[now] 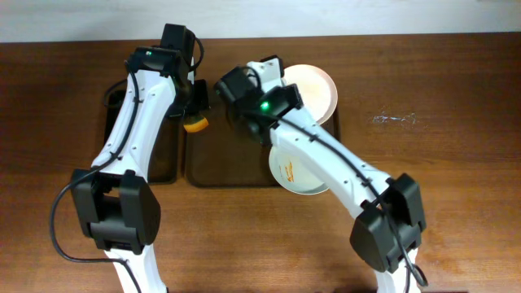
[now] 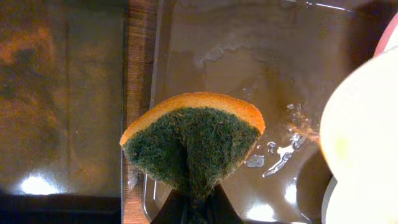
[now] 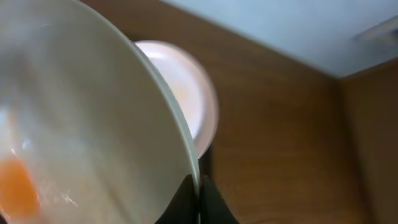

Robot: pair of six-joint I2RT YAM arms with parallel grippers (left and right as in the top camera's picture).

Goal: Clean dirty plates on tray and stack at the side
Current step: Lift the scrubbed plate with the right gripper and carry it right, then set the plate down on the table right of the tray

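Observation:
My left gripper (image 2: 198, 208) (image 1: 195, 107) is shut on an orange and green sponge (image 2: 193, 137) (image 1: 195, 124), held above the left end of the brown tray (image 1: 220, 167) (image 2: 249, 68). My right gripper (image 3: 200, 190) (image 1: 236, 99) is shut on the rim of a white plate (image 3: 93, 118) (image 2: 364, 118), tilted up on edge, with an orange smear on its face. A second plate (image 1: 316, 88) (image 3: 183, 87) lies at the tray's back right. A third plate (image 1: 295, 172), with an orange streak, lies at the tray's front right.
A smaller black tray (image 1: 161, 155) (image 2: 62, 93) sits left of the brown tray, with a strip of wooden table (image 2: 138, 93) between them. The brown tray's floor is wet and shiny. Bare wooden table (image 1: 431, 122) lies to the right.

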